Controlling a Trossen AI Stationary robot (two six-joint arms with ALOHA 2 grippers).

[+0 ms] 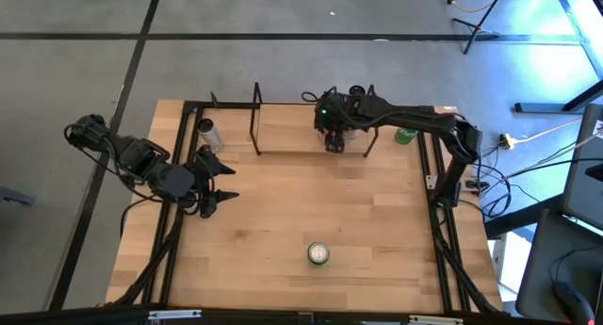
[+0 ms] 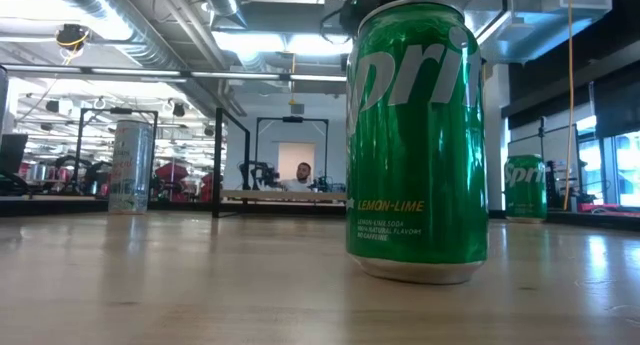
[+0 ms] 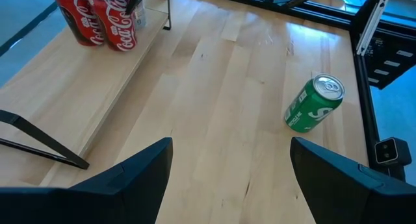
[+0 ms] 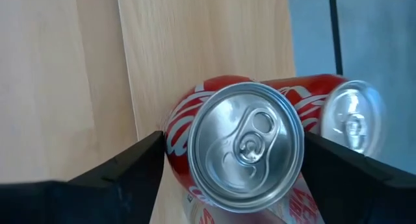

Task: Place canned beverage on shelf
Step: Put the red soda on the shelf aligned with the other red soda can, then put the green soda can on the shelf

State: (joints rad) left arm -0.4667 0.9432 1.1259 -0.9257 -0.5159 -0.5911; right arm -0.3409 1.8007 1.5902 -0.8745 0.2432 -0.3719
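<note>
The shelf (image 1: 283, 141) of black rods on a light board stands at the table's far side. Two red cola cans stand side by side on its board (image 3: 110, 74). My right gripper (image 1: 334, 137) is above the shelf, shut on one red can (image 4: 247, 146); the second red can (image 4: 351, 123) is right beside it. A green can (image 1: 318, 254) stands upright near the table's front edge and also shows in the left wrist view (image 3: 314, 104). My left gripper (image 1: 224, 181) is open and empty over the table's left part. My right gripper comes from above, pointing down, with one finger on each of two opposite sides of the red can's wall (image 4: 174, 143), near its top. The can is upright, its lid facing up between the fingers. In the left wrist view its bottom (image 3: 120, 45) sits on the shelf's board.
A silver can (image 1: 207, 134) stands left of the shelf, and another green can (image 1: 405, 134) stands right of it. Bare wood lies between the shelf and the front green can. A person (image 2: 303, 175) shows in the room beyond the table.
</note>
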